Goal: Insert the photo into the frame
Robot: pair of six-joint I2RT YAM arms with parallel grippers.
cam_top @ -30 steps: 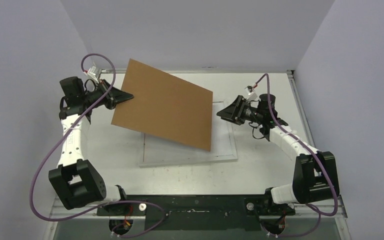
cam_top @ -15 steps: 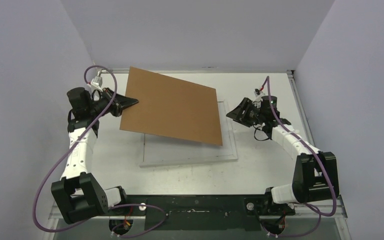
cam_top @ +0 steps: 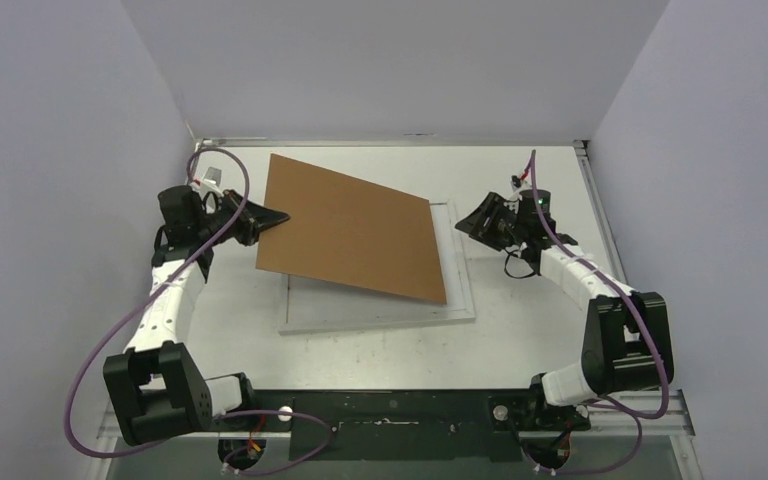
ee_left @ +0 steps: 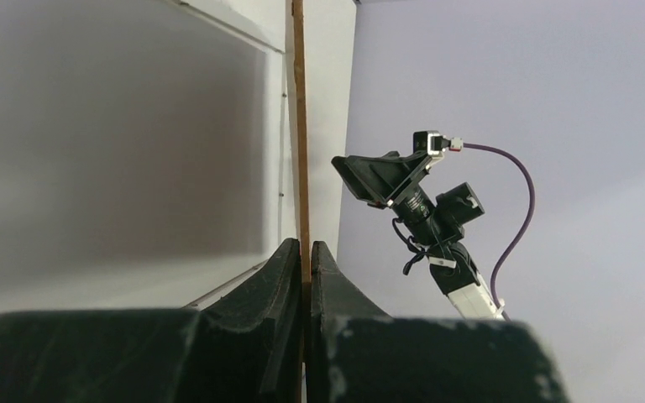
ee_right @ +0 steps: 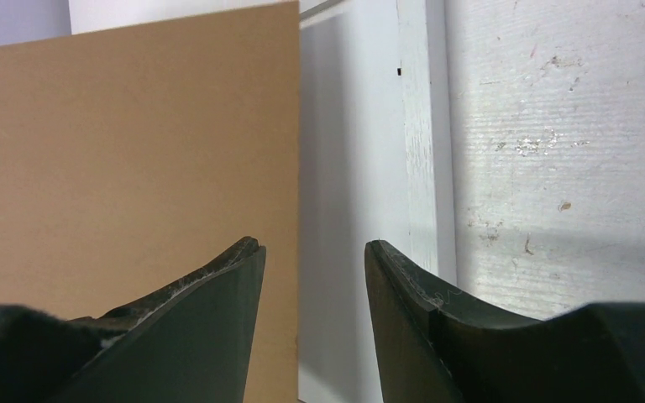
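**Top view.** On the white tabletop (cam_top: 380, 345), you carried the brown backing board (cam_top: 355, 230) tilted, with its left edge raised. Compared with a second earlier, it sat lower and farther right, and now covered most of the frame (cam_top: 380, 312). The frame lay flat beneath, with its near and right borders and parts of its left and far ones showing. Whether the board's right edge touched the frame could not be told.

**Wrist views.** Your left gripper (cam_top: 278, 215) was clamped on the board's left edge. Your right gripper (cam_top: 463, 222) stood with fingers apart and empty, just beside the board's right edge, having backed off to the right.

**The photo.** It showed in no view and presumably lay under the board, so you appeared to be closing the back rather than seating the print.
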